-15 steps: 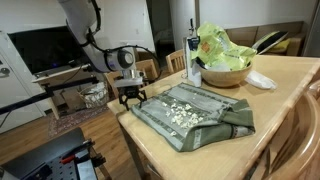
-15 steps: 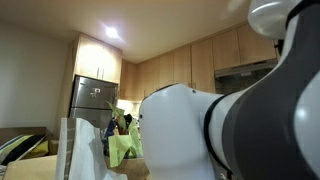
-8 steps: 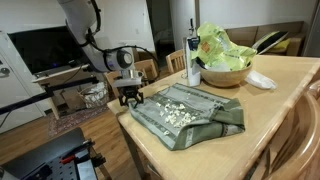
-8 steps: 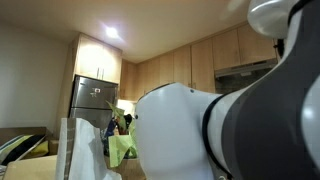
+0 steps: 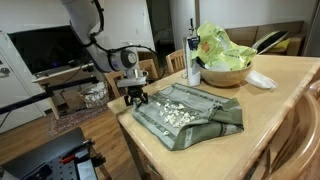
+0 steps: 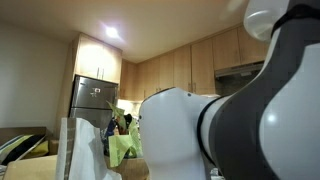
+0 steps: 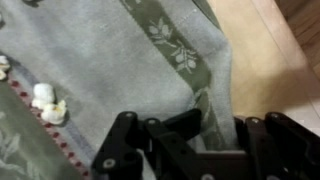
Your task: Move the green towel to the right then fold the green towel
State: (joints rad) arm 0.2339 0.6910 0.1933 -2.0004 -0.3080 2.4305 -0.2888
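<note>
We judge the gripper clamped shut on the towel's near edge, centre-left of frame (towel spread flat on the table); neither shifting nor folding looks done yet.

The soft olive-green towel, with a pale speckled centre panel and darker leaf-patterned borders, lies spread and slightly rumpled on the light wooden table. One end reaches the table's corner edge.

The right side is filled by a white and grey robot arm. A fridge is seen middle left.
</note>
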